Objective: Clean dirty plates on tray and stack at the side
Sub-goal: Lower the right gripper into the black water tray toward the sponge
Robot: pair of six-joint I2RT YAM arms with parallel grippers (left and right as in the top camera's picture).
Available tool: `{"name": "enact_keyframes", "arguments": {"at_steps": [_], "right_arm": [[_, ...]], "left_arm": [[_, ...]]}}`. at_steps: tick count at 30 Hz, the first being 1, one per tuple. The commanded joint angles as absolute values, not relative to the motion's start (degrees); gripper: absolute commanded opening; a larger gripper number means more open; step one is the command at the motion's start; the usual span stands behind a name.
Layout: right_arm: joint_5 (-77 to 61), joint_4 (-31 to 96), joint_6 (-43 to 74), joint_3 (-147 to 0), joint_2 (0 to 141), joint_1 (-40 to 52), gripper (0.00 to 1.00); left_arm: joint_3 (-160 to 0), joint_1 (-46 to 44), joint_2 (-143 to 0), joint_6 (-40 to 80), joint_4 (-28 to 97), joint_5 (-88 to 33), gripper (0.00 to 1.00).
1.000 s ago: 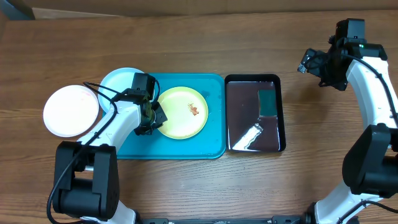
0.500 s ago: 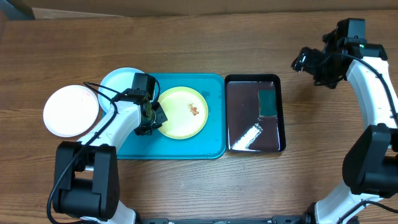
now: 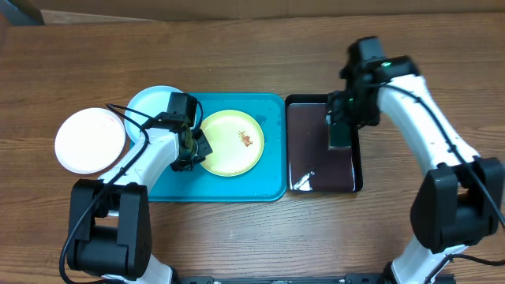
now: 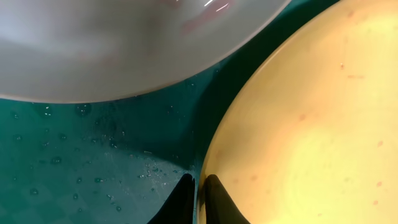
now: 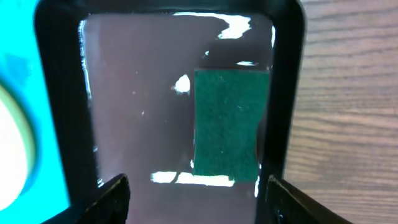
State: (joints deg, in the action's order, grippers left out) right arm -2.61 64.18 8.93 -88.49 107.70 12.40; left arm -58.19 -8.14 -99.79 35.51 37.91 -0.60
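Right gripper has swung in from the bare table to the right. It now hangs over the dark tray just beside the turquoise tray, fingers spread above the green sponge, nothing held. Likely sponge pickup next; wiping not begun. Left gripper pinches the yellow plate at its rim. The plate lies mid-tray, with a reddish-brown smear near centre and fine specks.
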Motion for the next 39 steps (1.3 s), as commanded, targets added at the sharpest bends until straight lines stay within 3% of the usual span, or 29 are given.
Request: {"name": "enact_keyframes", "arguments": {"at_steps": [1, 25, 39], "right_arm": [[7.0, 61.5, 8.6, -85.4, 107.4, 14.5, 0.70], [6.4, 43.7, 8.8, -71.2, 107.4, 15.1, 0.69], [4.2, 42.9, 9.2, -70.1, 107.4, 15.1, 0.63]], "left_arm": [[-57.6, -7.9, -100.4, 34.3, 37.9, -0.2, 0.10], [-57.6, -7.9, -100.4, 34.3, 37.9, -0.3, 0.10], [-57.6, -7.9, -100.4, 34.3, 37.9, -0.3, 0.10]]}}
